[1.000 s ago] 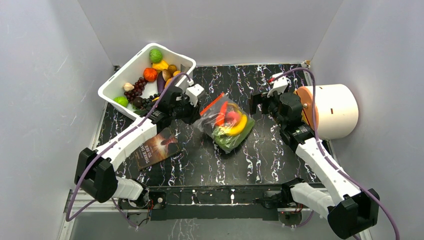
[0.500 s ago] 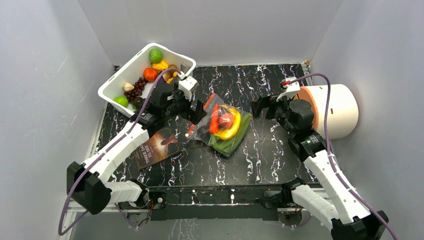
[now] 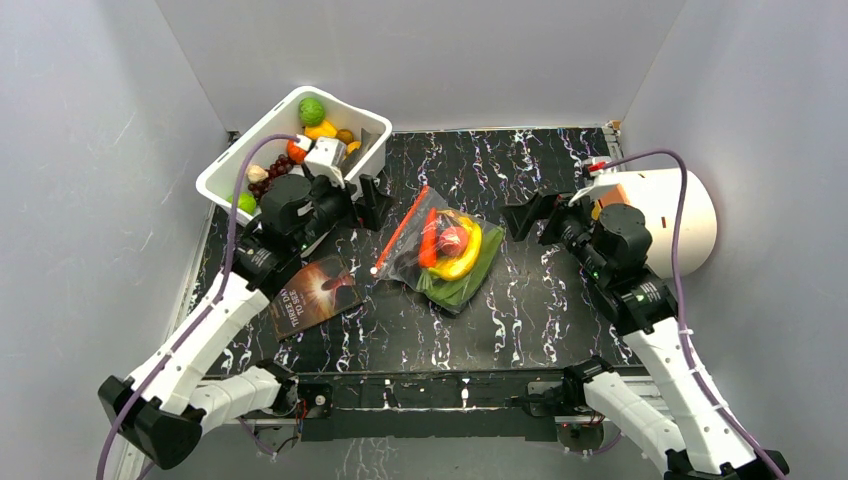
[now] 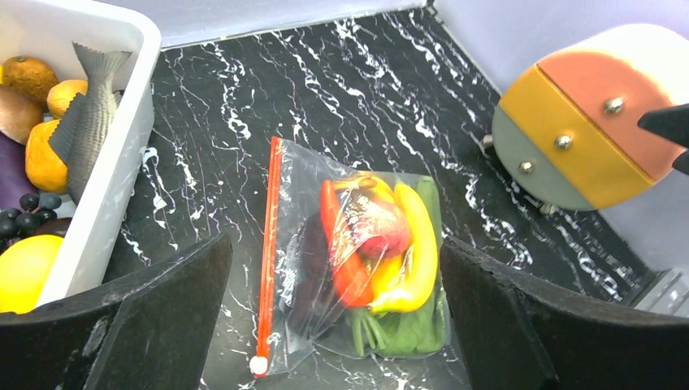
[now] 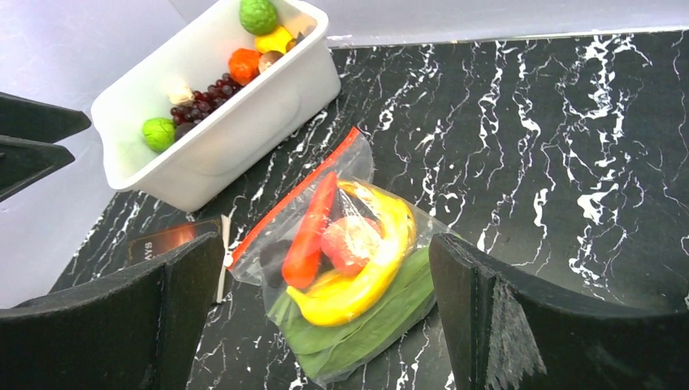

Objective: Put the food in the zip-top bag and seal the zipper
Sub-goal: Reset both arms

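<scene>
The zip-top bag point(image 3: 445, 252) lies flat on the black marbled table between my two grippers. Its red-orange zipper point(image 3: 400, 230) runs straight along the left edge, with the white slider at the near end point(image 4: 258, 365). Food shows through the plastic: a yellow banana point(image 5: 370, 280), an orange carrot point(image 5: 310, 231), a round red fruit point(image 5: 351, 241) and a green leafy vegetable point(image 5: 370, 325). My left gripper point(image 3: 362, 208) hovers left of the bag, open and apart from it. On the other side, my right gripper point(image 3: 535, 215) is open too, holding nothing.
A white tub point(image 3: 232, 168) with several more toy foods stands at the back left, close behind my left gripper. A dark booklet point(image 3: 313, 292) lies near left of the bag. A white cylinder with an orange face point(image 3: 672, 222) sits against the right wall.
My left gripper let go of the bag's zipper end, opened wide and drew back left toward the tub. The bag settled flat. My right arm pulled back slightly to the right.
</scene>
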Robot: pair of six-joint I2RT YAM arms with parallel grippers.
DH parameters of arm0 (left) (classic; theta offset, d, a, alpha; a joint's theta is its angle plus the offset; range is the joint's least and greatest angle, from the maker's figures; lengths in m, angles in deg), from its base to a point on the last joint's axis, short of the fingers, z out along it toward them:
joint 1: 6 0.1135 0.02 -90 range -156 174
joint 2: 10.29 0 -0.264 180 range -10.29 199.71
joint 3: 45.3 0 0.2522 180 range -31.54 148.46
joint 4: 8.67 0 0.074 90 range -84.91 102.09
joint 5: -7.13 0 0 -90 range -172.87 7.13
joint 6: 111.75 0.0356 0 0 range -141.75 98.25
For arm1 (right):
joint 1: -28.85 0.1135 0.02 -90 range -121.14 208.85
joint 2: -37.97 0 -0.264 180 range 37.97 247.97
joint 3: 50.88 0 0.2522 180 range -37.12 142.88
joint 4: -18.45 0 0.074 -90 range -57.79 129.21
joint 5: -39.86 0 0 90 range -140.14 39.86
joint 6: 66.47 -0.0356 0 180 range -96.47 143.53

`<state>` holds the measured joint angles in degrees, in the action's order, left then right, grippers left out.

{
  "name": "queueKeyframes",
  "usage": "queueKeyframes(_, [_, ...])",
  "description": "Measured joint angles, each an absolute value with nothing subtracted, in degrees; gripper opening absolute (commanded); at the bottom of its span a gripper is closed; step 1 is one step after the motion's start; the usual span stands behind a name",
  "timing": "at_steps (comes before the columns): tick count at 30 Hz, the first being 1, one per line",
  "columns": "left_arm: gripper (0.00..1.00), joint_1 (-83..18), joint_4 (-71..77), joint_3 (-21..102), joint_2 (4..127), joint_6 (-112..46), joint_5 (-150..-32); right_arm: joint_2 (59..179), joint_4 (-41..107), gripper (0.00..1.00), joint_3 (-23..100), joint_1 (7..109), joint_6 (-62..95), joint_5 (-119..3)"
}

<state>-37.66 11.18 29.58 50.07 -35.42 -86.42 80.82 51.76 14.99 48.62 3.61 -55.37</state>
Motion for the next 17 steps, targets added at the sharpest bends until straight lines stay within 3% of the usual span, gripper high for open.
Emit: queueKeyframes(17, [0.98,-37.66,13.01,26.72,37.69,-39.53,-80.06,74.11,54.34,0.98,14.14,48.62,0.2,-55.5])
